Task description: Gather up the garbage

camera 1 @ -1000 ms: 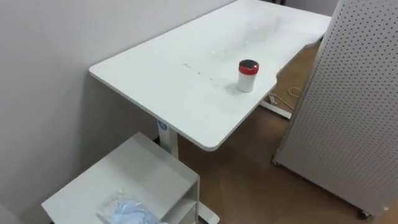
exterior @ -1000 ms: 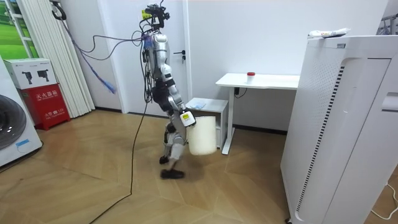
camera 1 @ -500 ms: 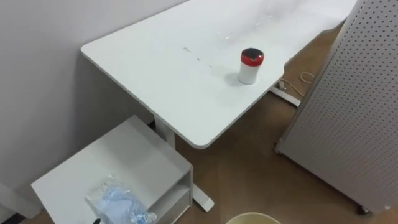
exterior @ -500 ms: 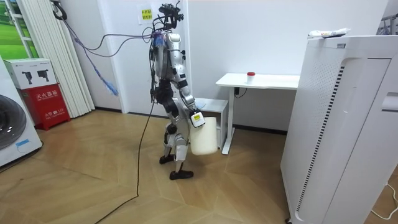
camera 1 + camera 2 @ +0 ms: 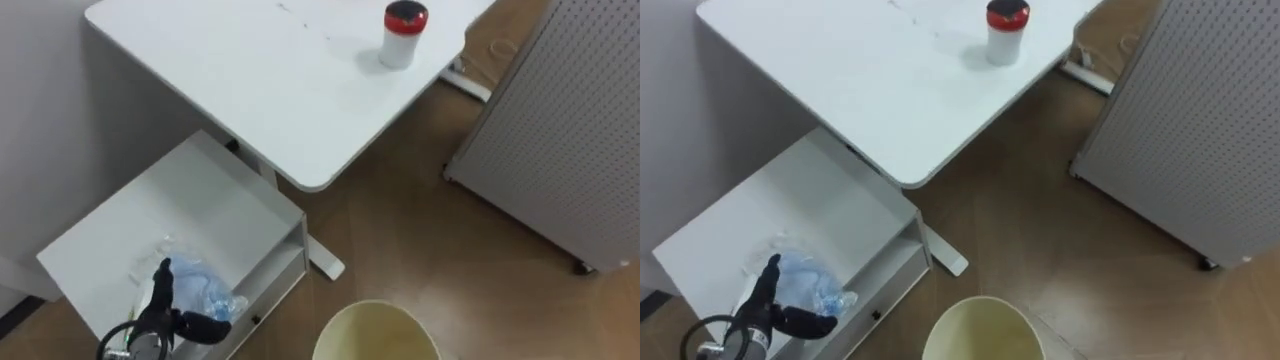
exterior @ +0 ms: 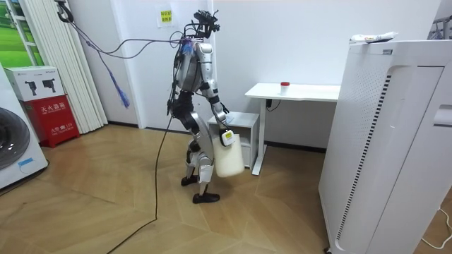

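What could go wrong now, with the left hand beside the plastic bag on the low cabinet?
1. The open left hand is at the crumpled plastic bag, which lies near the low cabinet's near edge; a loose grasp might push it off.
2. The bin hangs at the right hand, beside the cabinet, not under the bag; a dropped bag may land on the floor.

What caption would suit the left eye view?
Left hand open beside blue plastic garbage on low white shelf, cream bin nearby.

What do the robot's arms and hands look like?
The left hand has slim black fingers, with a black cable looping at its wrist. In the room view the arms are silver-grey with dark joints, and the right hand bears a small white tag.
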